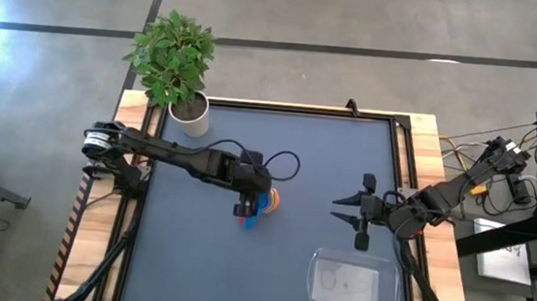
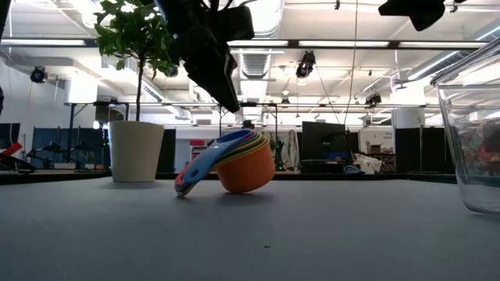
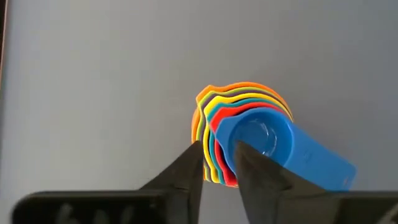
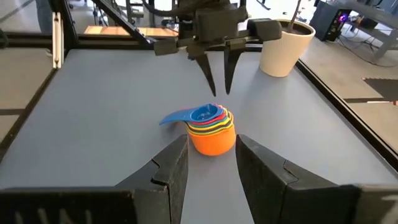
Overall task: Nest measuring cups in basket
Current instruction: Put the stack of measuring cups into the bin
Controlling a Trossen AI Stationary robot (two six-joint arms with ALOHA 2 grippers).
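Note:
The measuring cups (image 1: 264,206) sit nested in one stack near the table's middle, orange outermost and blue innermost (image 3: 258,134). The stack is tilted: it rests on the orange cup's bottom, and the handles' ends (image 2: 183,187) rest on the table. My left gripper (image 4: 217,92) hangs just above the stack, pointing down, with a narrow gap between its fingers and nothing in it. My right gripper (image 1: 334,210) stands open to the stack's right, clear of it and pointing toward it. The clear basket (image 1: 314,272) lies at the near right.
A white plant pot (image 1: 190,110) with a green plant stands at the table's far left corner. A raised frame runs along the table's edges. Bare blue table surface lies between the stack and the basket (image 2: 469,140).

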